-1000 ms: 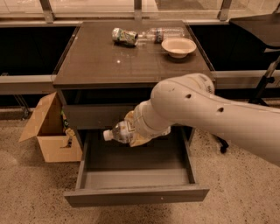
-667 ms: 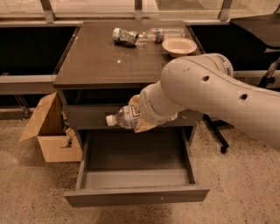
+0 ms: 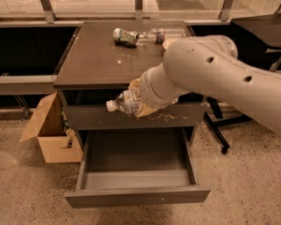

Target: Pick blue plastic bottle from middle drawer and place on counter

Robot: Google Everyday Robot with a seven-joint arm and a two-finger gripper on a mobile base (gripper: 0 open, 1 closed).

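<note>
Bottle in air on its side, just below counter front edge, above open drawer. Gripper clamped round it, seemingly mid-body. Step: carry to counter. Next: raise past front edge, set down mid-counter.

Daylight from windows beyond the hand, which clasps a small clear white-capped plastic bottle, glares on the glossy dark worktop above it; the grey open drawer below lies shaded.
</note>
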